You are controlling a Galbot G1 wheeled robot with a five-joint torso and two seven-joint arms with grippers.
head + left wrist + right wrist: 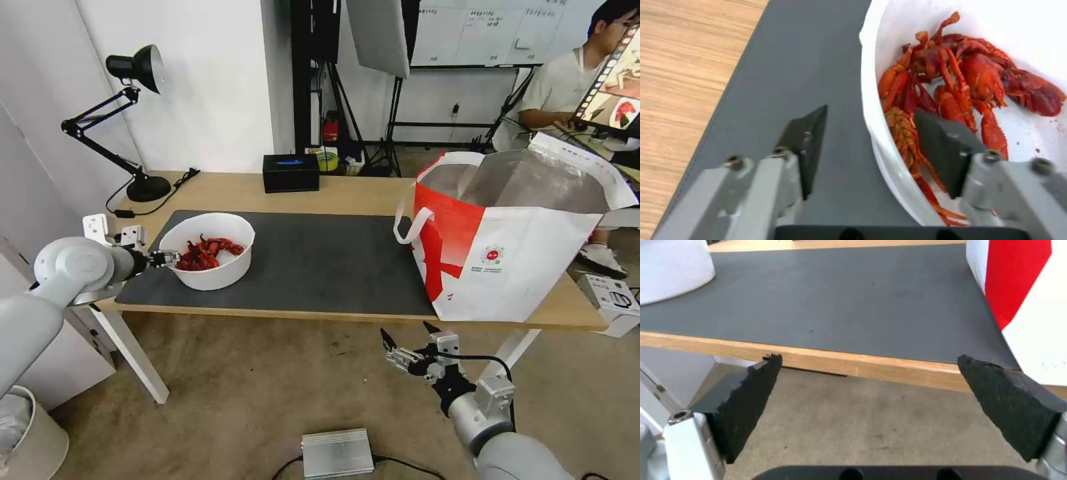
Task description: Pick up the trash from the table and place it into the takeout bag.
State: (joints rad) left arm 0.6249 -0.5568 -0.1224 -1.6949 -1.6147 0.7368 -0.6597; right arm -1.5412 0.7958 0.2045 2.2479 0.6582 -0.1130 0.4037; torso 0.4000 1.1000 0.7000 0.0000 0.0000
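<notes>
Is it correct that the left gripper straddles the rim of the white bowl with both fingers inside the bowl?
Not quite. In the left wrist view the left gripper straddles the white bowl rim with one finger inside and the other outside, over the mat.

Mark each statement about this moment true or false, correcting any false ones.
1. The left gripper straddles the rim of the white bowl. True.
2. The bowl is empty. False: it holds red shells.
3. The right gripper is open below the table edge. True.
4. The takeout bag lies flat on its side. False: it stands upright with its mouth open.
5. The bowl sits on bare wood. False: it sits on the dark mat.
</notes>
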